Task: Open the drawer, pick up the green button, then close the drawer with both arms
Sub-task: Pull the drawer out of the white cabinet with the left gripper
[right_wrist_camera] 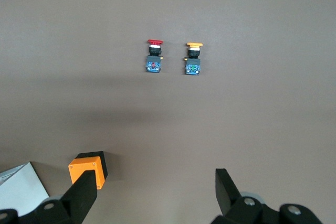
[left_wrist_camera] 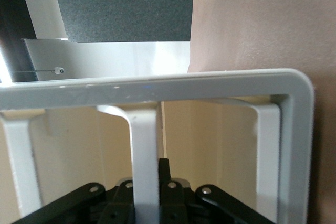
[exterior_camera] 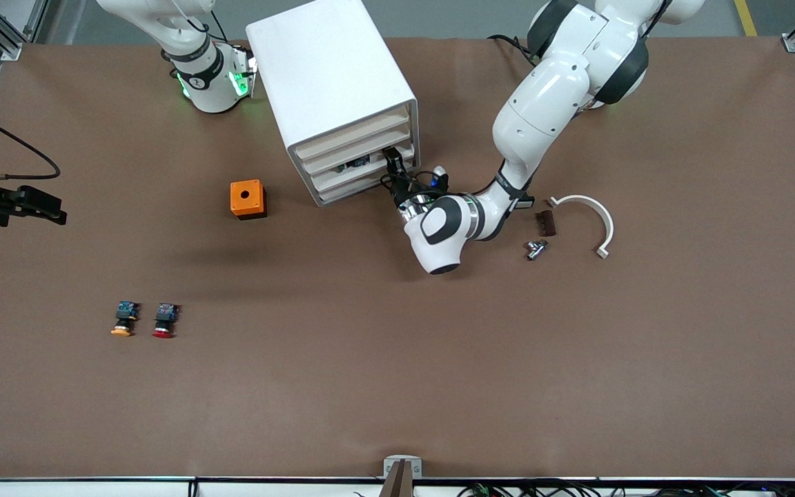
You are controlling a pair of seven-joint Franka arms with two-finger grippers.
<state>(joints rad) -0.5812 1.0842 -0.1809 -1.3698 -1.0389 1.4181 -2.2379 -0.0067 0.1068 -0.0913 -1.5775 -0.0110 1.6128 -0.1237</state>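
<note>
The white cabinet (exterior_camera: 332, 83) stands at the robots' edge of the table with four stacked drawers. The drawer (exterior_camera: 352, 168) second from the bottom is pulled out a little. A small dark and bluish thing (exterior_camera: 357, 163) shows in its gap; no green cap shows, so I cannot tell whether it is the button. My left gripper (exterior_camera: 392, 160) is at that drawer's front and is shut on it; in the left wrist view (left_wrist_camera: 149, 174) the white front edge (left_wrist_camera: 144, 145) runs between the fingers. My right gripper (exterior_camera: 25, 203) waits open and empty over the right arm's end of the table; it also shows in the right wrist view (right_wrist_camera: 152, 187).
An orange box (exterior_camera: 248, 199) with a hole sits beside the cabinet, also in the right wrist view (right_wrist_camera: 88, 169). An orange-capped button (exterior_camera: 123, 319) and a red-capped button (exterior_camera: 164, 320) lie nearer the front camera. A white curved piece (exterior_camera: 605, 215), a brown block (exterior_camera: 545, 223) and a metal part (exterior_camera: 535, 248) lie by the left arm.
</note>
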